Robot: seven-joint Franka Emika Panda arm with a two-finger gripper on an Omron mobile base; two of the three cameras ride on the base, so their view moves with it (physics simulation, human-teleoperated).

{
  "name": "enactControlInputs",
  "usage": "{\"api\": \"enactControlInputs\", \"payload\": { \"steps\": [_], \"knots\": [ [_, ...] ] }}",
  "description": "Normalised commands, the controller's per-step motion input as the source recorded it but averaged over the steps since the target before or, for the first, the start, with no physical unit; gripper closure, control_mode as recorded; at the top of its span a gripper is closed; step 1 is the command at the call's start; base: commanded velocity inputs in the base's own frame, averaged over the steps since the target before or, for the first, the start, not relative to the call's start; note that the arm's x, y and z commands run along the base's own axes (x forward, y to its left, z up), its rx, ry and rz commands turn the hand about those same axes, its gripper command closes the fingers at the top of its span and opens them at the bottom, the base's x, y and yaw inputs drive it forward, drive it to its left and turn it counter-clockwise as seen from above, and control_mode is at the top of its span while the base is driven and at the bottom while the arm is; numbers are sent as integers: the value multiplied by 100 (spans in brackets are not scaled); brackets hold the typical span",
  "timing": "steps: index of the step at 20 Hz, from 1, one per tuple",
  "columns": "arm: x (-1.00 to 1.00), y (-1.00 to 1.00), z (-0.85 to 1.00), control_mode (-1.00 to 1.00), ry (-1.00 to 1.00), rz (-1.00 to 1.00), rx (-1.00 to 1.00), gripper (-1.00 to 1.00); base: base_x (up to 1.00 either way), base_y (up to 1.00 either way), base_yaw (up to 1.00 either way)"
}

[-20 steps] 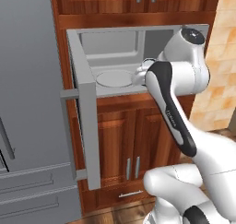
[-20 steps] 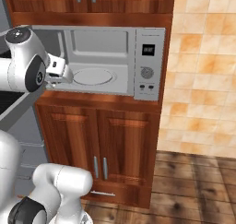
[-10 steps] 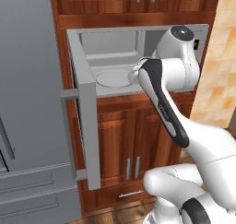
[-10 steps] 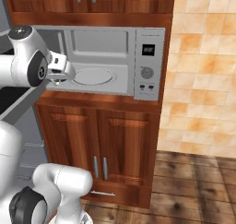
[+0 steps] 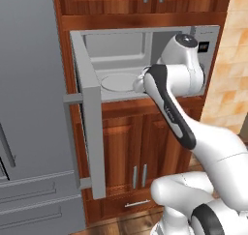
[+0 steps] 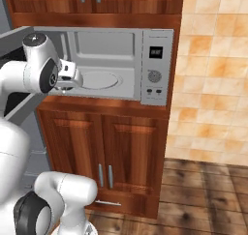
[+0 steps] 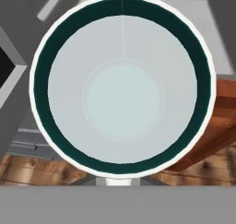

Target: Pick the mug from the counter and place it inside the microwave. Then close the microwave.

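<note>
The mug [image 7: 122, 94] sits right under my hand in the hand view, seen from above: a white rim, a dark teal inner wall and a pale bottom. My gripper [image 6: 71, 79] is shut on the mug and hovers at the front left of the microwave's [image 6: 155, 60] open cavity, just before the round turntable [image 6: 99, 79]. In the left base view my forearm covers the hand in front of the turntable [image 5: 116, 81]. The microwave door [image 5: 92, 132] stands swung wide open to the left. The counter is out of view.
A tall grey fridge [image 5: 29, 108] stands left of the open door. Wooden cabinets [image 6: 101, 142] sit below and above the microwave. A tan tiled wall [image 6: 213, 84] is on the right, with a wooden floor [image 6: 208, 195] below it.
The arm's upper joint has swung slightly left. The hand with the mug has stayed at the front edge of the microwave opening.
</note>
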Motion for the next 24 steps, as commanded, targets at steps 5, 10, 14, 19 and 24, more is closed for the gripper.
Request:
{"api": "enactControlInputs", "payload": {
  "steps": [5,10,14,19,24],
  "knots": [
    [44,0,-11,-100,8,11,0,100,0,0,0],
    [37,0,0,-100,7,9,0,100,0,0,0],
    [27,0,0,-100,2,5,-1,100,0,0,0],
    [21,0,-2,-100,3,0,-4,100,0,0,0],
    [17,0,-9,-100,0,0,-4,100,0,0,0]
  ]
}}
